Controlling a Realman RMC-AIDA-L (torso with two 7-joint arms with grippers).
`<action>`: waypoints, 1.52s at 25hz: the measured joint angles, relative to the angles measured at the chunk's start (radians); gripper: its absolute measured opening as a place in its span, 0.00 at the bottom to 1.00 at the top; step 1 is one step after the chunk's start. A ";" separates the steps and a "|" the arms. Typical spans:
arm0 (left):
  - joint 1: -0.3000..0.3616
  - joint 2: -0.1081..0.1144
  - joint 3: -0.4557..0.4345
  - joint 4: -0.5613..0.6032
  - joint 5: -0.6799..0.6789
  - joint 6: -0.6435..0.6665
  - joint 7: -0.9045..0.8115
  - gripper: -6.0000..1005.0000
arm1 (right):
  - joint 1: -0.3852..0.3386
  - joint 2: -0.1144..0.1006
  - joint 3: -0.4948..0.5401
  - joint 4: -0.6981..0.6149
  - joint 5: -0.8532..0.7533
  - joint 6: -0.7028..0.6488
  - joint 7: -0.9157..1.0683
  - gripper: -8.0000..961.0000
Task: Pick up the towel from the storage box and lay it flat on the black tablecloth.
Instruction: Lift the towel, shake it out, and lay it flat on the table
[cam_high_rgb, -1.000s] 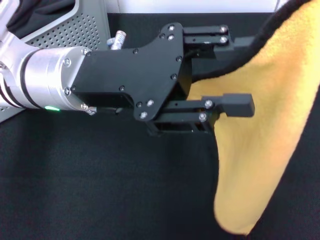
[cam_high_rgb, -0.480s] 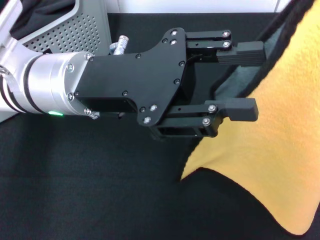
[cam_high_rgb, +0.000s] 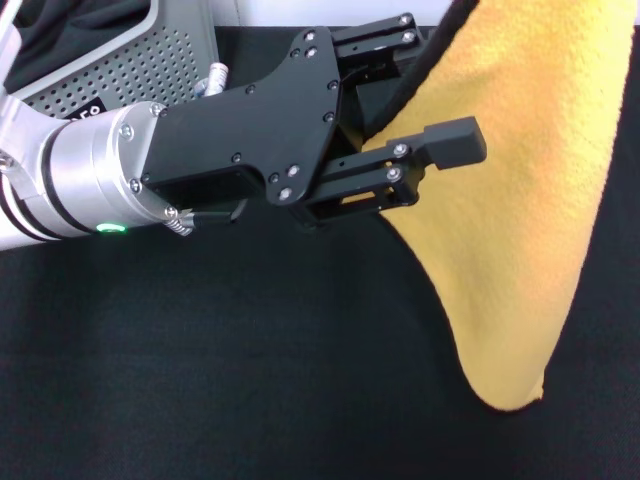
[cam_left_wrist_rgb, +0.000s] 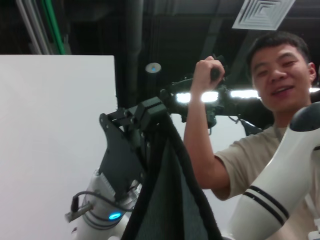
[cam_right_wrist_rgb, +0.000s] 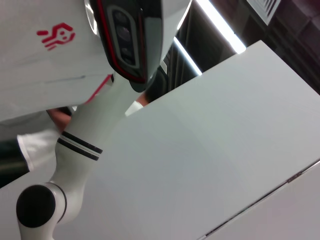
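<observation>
The yellow-orange towel (cam_high_rgb: 520, 200) hangs in the air on the right of the head view, its lowest corner just above the black tablecloth (cam_high_rgb: 200, 380). My left gripper (cam_high_rgb: 438, 88) reaches in from the left and is open, with the towel's dark edge running between its fingers; the far fingertip is hidden behind the cloth. In the left wrist view, my right gripper (cam_left_wrist_rgb: 150, 107) is shut on the towel's (cam_left_wrist_rgb: 170, 200) top edge, holding it up. The grey perforated storage box (cam_high_rgb: 130, 60) stands at the back left.
A person (cam_left_wrist_rgb: 270, 100) stands close behind the robot in the left wrist view. White panels fill much of the right wrist view, with the robot's own head and arm on the left. The black tablecloth covers the whole table in front of the box.
The left gripper has moved and tilted toward the back, and the towel's edge now lies between its fingers. The towel has swung, and now hangs to a narrow point at lower right.
</observation>
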 joint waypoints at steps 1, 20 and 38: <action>0.001 0.000 0.000 -0.003 -0.003 -0.008 0.002 0.54 | 0.000 -0.001 0.000 -0.004 0.000 0.004 0.000 0.07; 0.014 -0.001 0.008 -0.025 0.000 -0.124 0.083 0.54 | 0.001 -0.010 0.000 -0.137 0.024 0.080 0.027 0.07; 0.050 0.002 -0.001 -0.015 -0.012 -0.118 0.102 0.54 | -0.017 -0.023 0.027 -0.181 0.028 0.079 0.039 0.07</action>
